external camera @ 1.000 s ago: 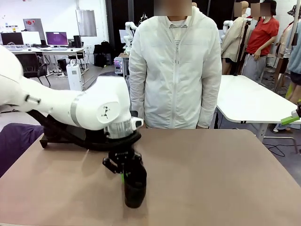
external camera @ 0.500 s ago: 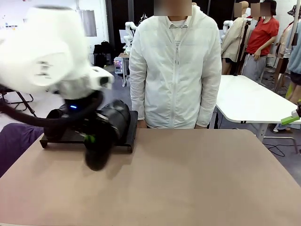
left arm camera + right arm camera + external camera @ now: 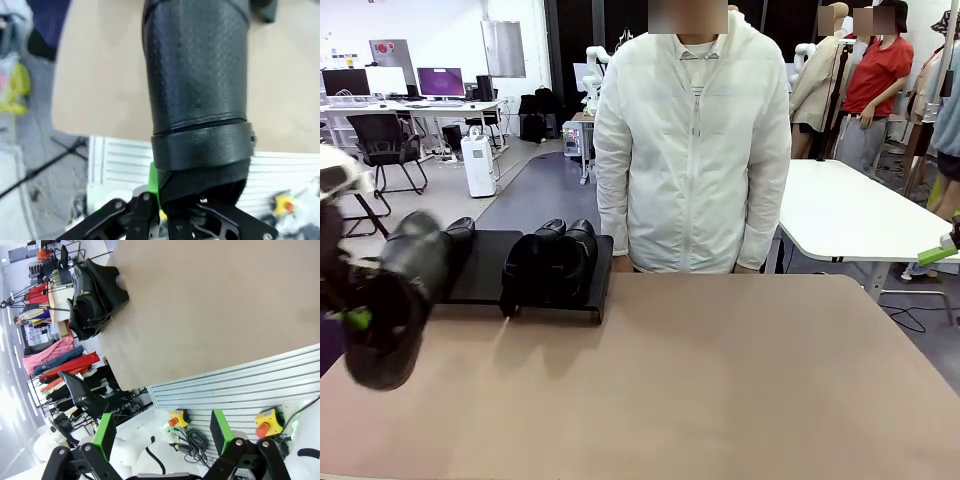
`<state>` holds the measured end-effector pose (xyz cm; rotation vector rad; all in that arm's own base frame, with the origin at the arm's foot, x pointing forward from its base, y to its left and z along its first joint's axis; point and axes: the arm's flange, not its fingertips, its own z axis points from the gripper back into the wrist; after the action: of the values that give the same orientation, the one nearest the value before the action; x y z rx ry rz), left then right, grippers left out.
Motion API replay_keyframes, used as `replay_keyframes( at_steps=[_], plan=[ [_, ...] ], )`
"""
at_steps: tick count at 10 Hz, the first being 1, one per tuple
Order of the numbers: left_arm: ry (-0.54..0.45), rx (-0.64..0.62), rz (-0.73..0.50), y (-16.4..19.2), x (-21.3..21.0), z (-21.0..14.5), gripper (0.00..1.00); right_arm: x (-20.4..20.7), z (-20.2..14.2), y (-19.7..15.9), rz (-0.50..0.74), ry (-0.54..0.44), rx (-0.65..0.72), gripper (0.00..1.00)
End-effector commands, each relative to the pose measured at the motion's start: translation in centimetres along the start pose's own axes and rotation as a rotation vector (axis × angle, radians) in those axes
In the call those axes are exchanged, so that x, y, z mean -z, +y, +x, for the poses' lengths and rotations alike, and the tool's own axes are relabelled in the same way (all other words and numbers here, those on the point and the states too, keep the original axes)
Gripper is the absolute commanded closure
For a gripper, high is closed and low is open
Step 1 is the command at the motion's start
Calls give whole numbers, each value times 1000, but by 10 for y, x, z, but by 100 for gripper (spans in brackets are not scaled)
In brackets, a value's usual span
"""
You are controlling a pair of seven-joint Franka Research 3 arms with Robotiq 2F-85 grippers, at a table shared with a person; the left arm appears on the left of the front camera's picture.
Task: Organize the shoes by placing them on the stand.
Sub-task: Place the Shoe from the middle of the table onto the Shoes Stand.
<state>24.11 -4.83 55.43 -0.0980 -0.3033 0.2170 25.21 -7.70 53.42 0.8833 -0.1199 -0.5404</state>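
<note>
Item: one black shoe [image 3: 395, 300], clamped in your left gripper [image 3: 160, 200].
Its heel end sits between the jaws, toe pointing away toward the stand. Beyond it, three shoes [image 3: 550, 262] rest on the stand [image 3: 485, 270]. Your right gripper [image 3: 162, 432] stands spread, holding nothing.

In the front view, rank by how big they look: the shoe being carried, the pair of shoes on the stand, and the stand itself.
1. Stand, widest.
2. Carried shoe, shut in the left tool; it is nearer the camera and blurred, so its size is inflated.
3. Pair of shoes on the stand, about alike to each other.
</note>
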Motion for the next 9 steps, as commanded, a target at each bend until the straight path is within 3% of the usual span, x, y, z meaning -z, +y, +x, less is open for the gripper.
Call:
replay_keyframes(
  at_steps=[1,6,7,8,9],
  plan=[
    [-69,108,34,-30,-2,2,100,-1,1,2,30,7,-21,0],
    [-47,91,55,-31,2,-5,100,-1,1,2,30,7,-21,0],
    [22,131,67,-30,8,9,100,-1,1,2,30,7,-21,0],
    [47,189,21,-23,16,49,100,-1,1,2,30,7,-21,0],
    [13,195,-24,-13,23,93,100,-1,1,2,30,7,-21,0]
  ],
)
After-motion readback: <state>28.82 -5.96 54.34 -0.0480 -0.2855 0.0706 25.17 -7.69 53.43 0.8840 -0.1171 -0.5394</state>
